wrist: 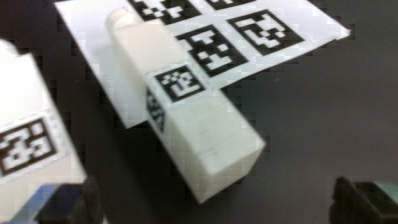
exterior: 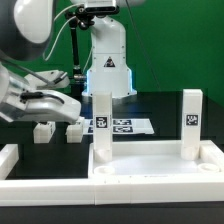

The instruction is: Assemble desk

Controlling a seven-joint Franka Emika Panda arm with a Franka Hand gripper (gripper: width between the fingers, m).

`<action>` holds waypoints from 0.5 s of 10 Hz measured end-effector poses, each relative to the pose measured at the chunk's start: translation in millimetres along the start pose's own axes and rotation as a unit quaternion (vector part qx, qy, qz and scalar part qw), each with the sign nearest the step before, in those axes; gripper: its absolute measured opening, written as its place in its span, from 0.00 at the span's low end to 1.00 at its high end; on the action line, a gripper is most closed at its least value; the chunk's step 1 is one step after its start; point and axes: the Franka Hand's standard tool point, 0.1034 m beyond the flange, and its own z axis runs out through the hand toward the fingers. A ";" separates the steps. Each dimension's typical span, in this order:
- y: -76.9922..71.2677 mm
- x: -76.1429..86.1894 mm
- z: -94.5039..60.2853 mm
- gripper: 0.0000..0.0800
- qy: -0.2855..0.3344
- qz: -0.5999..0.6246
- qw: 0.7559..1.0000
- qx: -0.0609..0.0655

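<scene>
The white desk top (exterior: 150,168) lies at the front with its raised rim up. Two white legs stand upright on its far corners, one (exterior: 102,122) on the exterior view's left and one (exterior: 190,120) on its right, each with a square tag. Two loose legs (exterior: 42,130) (exterior: 73,128) rest on the black table beyond it. My gripper (exterior: 62,106) hangs open just above them. In the wrist view a tagged leg (wrist: 187,115) lies between and ahead of my open gripper (wrist: 210,205), untouched. Another tagged white piece (wrist: 25,135) lies beside it.
The marker board (exterior: 125,126) (wrist: 222,30) lies flat behind the desk top, and the loose leg partly overlaps its edge. White border rails (exterior: 12,160) run along the exterior view's left and front. A green backdrop and the robot base (exterior: 105,60) stand behind.
</scene>
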 end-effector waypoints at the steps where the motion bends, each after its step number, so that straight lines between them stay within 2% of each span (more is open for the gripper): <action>1: 1.5 0.5 0.2 0.81 0.000 0.001 1.000 0.001; 4: 2.4 0.6 1.8 0.81 0.000 0.003 1.000 0.001; 5: 2.5 -2.5 8.3 0.81 -0.006 0.004 1.000 0.000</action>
